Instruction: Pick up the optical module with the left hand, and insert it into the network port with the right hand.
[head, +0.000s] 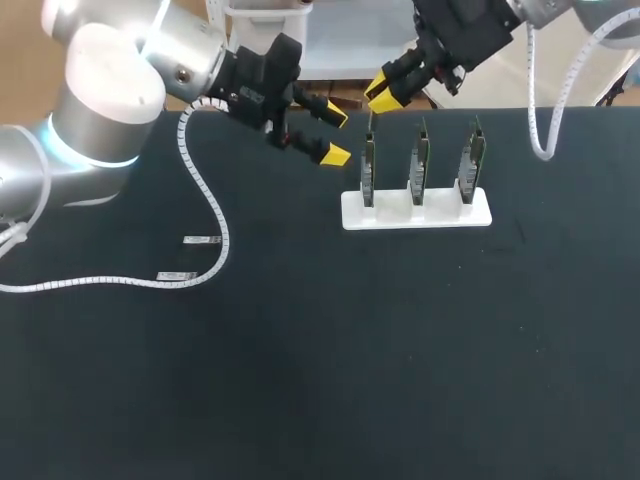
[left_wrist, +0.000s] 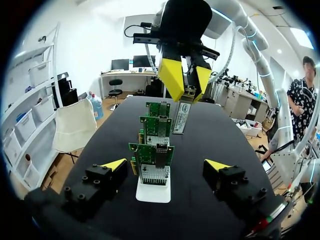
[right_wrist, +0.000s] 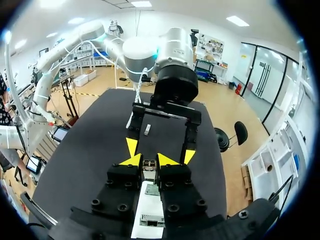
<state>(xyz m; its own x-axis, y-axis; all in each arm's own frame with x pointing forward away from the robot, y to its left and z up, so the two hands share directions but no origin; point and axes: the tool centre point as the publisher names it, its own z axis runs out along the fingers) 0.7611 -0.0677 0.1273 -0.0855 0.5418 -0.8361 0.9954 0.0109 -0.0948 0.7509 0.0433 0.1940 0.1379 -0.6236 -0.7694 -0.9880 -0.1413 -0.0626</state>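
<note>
The optical module (left_wrist: 181, 117) hangs upright in my right gripper (left_wrist: 187, 95), pinched at its upper end between the yellow tips, over the far side of the table and just above the leftmost network card (head: 368, 170) of the three standing in the white stand (head: 440, 215). It does not yet touch any card, and I cannot tell from here how well it lines up with the network port (left_wrist: 155, 174). My left gripper (head: 336, 135) sits just left of the stand, fingers spread wide with nothing between them. So I judge the pick-up and the pass to the right side done; what is left is lowering the module into the port and letting go. Two spare modules (head: 202, 240) (head: 176, 276) lie flat on the table, well off to the left.
</note>
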